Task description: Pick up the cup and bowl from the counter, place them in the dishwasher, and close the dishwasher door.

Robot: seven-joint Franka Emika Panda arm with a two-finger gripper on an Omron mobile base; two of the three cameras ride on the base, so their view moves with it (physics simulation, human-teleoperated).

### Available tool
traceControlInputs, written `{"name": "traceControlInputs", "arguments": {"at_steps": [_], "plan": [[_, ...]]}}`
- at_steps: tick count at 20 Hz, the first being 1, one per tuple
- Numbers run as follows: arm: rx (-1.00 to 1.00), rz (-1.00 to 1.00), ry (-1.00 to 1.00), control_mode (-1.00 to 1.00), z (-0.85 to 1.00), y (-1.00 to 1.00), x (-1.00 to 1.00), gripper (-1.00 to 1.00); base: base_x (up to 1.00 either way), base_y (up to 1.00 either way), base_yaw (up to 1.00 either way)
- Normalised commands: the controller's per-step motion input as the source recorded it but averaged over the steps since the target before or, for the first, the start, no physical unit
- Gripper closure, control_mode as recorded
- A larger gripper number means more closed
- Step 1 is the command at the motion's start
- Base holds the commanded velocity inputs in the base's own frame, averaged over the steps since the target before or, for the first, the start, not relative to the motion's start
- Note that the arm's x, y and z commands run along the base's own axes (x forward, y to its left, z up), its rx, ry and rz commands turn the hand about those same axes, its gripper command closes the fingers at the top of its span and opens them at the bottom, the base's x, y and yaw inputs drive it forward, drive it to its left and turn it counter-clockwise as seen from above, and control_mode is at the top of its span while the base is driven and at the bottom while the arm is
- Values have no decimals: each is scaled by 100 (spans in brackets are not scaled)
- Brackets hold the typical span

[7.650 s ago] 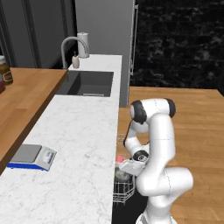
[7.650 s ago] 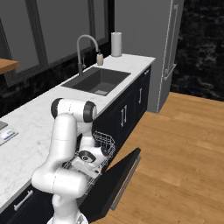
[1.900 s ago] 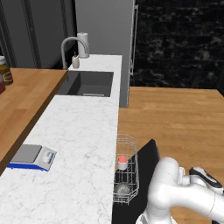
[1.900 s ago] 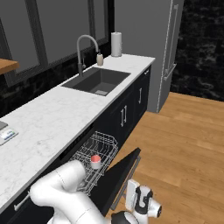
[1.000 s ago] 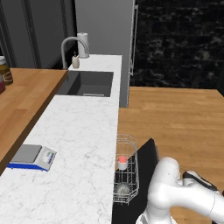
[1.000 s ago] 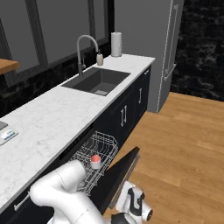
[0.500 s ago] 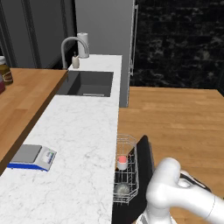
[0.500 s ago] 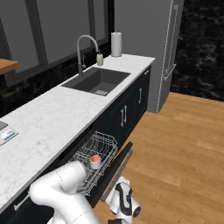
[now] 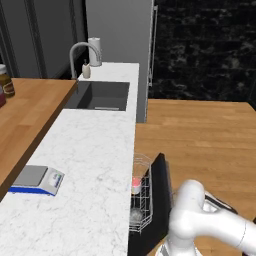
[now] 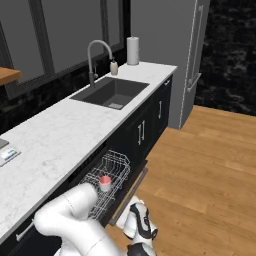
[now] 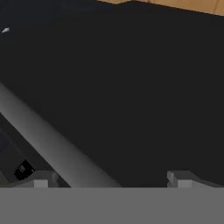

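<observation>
The red-pink cup (image 9: 136, 183) (image 10: 105, 181) stands in the white wire rack of the dishwasher (image 9: 140, 192) (image 10: 107, 179). A grey bowl (image 9: 135, 215) lies in the same rack, nearer the base. The dishwasher door (image 9: 160, 199) (image 10: 130, 193) is tilted steeply upward, partly raised. In the hand view my gripper (image 11: 111, 181) is open and pressed close against the door's dark outer face (image 11: 131, 87), with the grey handle bar (image 11: 52, 144) running between its fingertips (image 11: 41, 179). My hand (image 10: 139, 223) sits low, just outside the door. The white marble counter (image 9: 95, 165) (image 10: 55, 140) lies above.
A sink (image 9: 100, 95) (image 10: 111, 92) with a faucet (image 10: 95, 55) is set in the counter farther along. A scale (image 9: 35, 179) lies near the counter's front. A wooden top (image 9: 25, 115) lies to the left, the fridge (image 10: 192, 55) beyond, and open wooden floor (image 10: 200, 170) to the right.
The dishwasher door has swung upward from half open to steeply raised. My hand has followed it in toward the cabinets, staying open against its outer face.
</observation>
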Motion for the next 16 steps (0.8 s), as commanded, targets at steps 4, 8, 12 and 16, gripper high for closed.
{"name": "traceControlInputs", "arguments": {"at_steps": [4, 8, 12, 16], "plan": [[8, 34, -14, -100, -31, 99, 84, -100, 0, 0, 0], [0, 43, -15, -100, -51, 99, 77, -100, 0, 0, 0], [0, 38, -29, -100, -85, 100, 63, -100, 0, 0, 0], [8, 31, -32, -100, -94, 100, 70, -100, 0, 0, 0]]}}
